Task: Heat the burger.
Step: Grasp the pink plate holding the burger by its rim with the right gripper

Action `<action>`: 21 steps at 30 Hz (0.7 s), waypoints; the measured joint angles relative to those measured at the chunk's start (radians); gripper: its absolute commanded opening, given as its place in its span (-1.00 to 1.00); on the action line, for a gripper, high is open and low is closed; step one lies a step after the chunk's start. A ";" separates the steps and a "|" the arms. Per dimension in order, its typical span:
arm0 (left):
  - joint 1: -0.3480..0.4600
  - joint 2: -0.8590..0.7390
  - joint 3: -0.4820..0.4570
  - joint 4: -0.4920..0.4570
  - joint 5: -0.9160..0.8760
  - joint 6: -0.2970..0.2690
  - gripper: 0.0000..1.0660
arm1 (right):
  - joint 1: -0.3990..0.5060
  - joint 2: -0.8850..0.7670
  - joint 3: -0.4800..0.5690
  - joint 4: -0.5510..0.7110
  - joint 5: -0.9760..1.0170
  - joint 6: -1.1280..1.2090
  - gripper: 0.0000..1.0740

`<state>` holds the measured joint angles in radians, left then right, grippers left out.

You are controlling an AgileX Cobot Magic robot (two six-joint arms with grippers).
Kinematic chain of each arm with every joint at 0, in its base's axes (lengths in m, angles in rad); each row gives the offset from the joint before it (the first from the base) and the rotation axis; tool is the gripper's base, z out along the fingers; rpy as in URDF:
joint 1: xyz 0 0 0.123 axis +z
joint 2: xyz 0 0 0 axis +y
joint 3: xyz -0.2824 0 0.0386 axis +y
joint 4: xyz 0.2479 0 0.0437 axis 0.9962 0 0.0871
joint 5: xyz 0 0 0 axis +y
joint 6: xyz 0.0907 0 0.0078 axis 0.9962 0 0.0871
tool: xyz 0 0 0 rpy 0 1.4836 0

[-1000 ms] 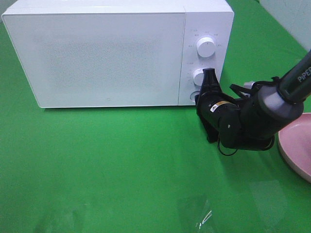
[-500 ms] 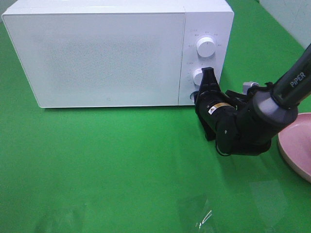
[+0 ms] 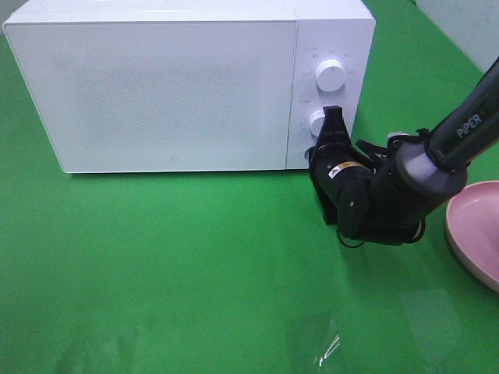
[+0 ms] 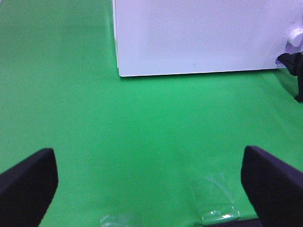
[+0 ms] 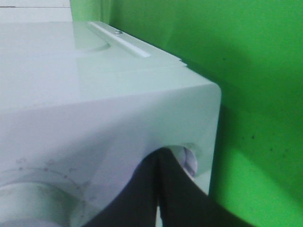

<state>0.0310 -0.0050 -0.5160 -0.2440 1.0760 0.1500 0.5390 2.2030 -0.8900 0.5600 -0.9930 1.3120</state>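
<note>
The burger is out of view. The white microwave (image 3: 171, 93) stands at the back with its door closed; it also shows in the left wrist view as the microwave (image 4: 199, 38). My right gripper (image 3: 333, 117) is shut, and its tips rest on the control panel right beside the lower knob (image 3: 317, 121). In the right wrist view the closed fingers (image 5: 161, 189) meet against the panel next to a small round part (image 5: 190, 158). My left gripper (image 4: 149, 184) hangs open over bare green cloth, holding nothing.
The upper knob (image 3: 330, 75) sits above the lower one. A pink plate (image 3: 475, 234) lies at the right edge, just right of the right arm. Scraps of clear plastic (image 3: 327, 347) lie on the green cloth near the front.
The right arm's wrist and forearm have shifted slightly left toward the microwave. Its tips stay at the lower knob. The left arm has not moved.
</note>
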 measured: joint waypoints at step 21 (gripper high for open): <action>0.000 0.000 0.000 0.031 0.000 0.000 0.83 | 0.015 0.021 -0.031 0.052 -0.002 -0.025 -1.00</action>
<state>0.0310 -0.0050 -0.5160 -0.2130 1.0760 0.1500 0.5540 2.2240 -0.9210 0.6120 -0.9950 1.2870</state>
